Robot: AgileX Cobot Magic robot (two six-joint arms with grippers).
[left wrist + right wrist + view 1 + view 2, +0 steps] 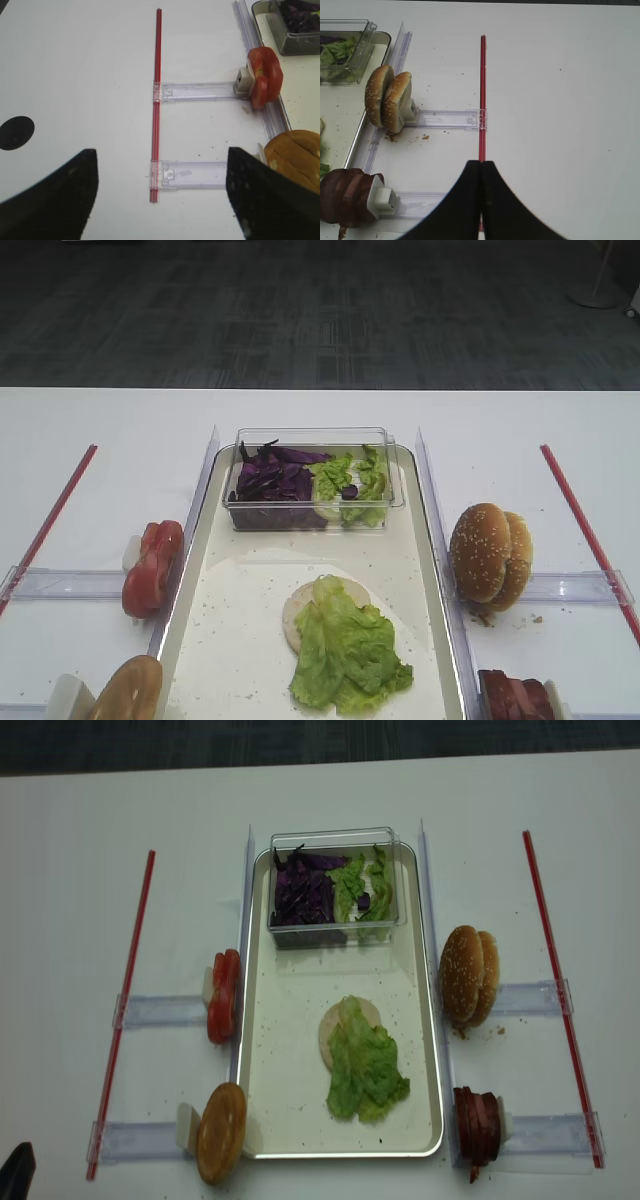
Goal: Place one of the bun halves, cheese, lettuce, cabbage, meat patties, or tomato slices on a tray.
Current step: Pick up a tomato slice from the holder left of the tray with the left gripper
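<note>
A ruffled lettuce leaf (366, 1065) is lying over a pale round bun half (337, 1030) on the tray (290, 1120). The left tool (160, 195) is hovering over the white table (75, 75) with its jaws standing wide apart; the right tool (481, 200) is hanging with its jaws pressed together. Tomato slices (264, 76), perhaps three, are standing on edge left of the tray, two sesame bun halves (387, 102) right.

One tray (432, 1050), one clear box (335, 925), two red strips (125, 1000), four clear rails (160, 1011).
</note>
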